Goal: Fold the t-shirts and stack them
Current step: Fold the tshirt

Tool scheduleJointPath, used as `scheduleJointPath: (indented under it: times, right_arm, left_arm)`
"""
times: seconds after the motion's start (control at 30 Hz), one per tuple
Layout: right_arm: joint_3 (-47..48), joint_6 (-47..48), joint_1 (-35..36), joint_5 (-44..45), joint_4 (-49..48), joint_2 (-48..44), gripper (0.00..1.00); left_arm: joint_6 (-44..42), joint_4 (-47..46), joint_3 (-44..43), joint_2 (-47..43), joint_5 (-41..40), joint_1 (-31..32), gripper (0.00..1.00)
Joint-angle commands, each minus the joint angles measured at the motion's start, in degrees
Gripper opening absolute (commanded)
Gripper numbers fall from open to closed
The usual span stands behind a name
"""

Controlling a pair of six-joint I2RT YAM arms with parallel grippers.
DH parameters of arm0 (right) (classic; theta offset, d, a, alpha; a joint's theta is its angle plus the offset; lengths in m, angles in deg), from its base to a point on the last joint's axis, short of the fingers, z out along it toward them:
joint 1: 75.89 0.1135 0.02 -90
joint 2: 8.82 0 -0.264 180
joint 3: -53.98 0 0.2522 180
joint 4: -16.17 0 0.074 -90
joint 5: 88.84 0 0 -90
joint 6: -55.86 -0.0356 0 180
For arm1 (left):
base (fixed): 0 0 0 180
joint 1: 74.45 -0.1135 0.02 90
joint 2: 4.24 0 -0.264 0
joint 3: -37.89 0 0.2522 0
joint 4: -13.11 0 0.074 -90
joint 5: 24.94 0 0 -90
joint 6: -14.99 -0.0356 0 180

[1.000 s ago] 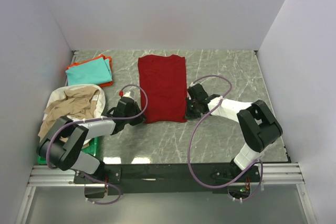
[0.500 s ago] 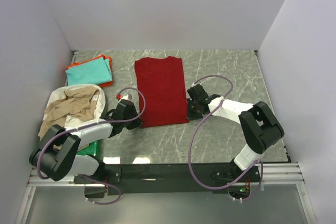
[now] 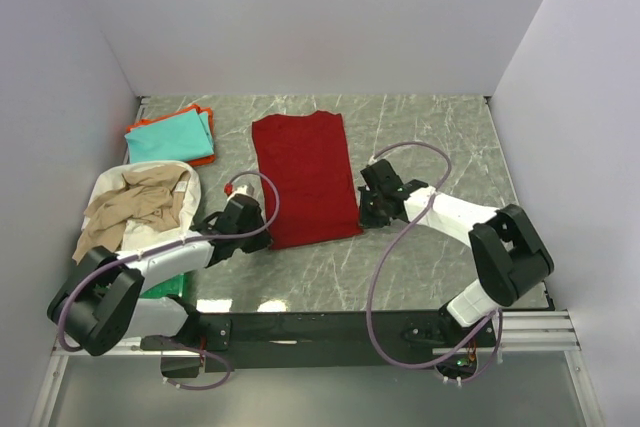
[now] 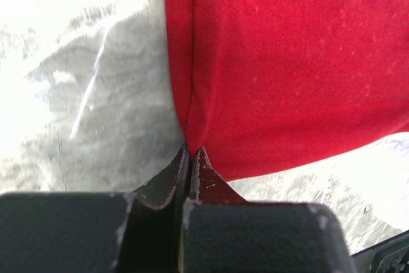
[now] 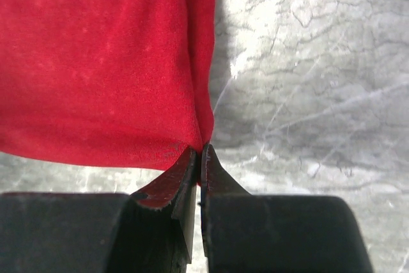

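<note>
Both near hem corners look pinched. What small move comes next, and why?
Probably raise both corners slightly together, starting a fold toward the far edge: each arm's jaws are shut on a near corner of the flat dark red cloth t-shirt, not yet halved.

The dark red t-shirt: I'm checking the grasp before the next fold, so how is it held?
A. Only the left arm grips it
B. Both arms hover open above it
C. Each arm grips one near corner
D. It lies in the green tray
C: the wrist views show the jaws of the left gripper and the right gripper closed on the near corners of the dark red t-shirt.
</note>
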Motion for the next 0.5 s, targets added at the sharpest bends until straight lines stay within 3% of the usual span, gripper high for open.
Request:
scheduleJointPath:
  times: [0.0,0.47]
  right_arm:
    - [-1.24,1.43,-0.48,3.34,3.61,-4.41,0.00]
    - [-2.82,-1.39,3.29,7.03,11.87,-20.04,0.00]
  left_arm:
    - [0.10,7.03,-1.45,-2.30,-4.83,1.30,0.00]
    - [1.86,20.74,-6.81,-15.48,-8.61,6.49,0.00]
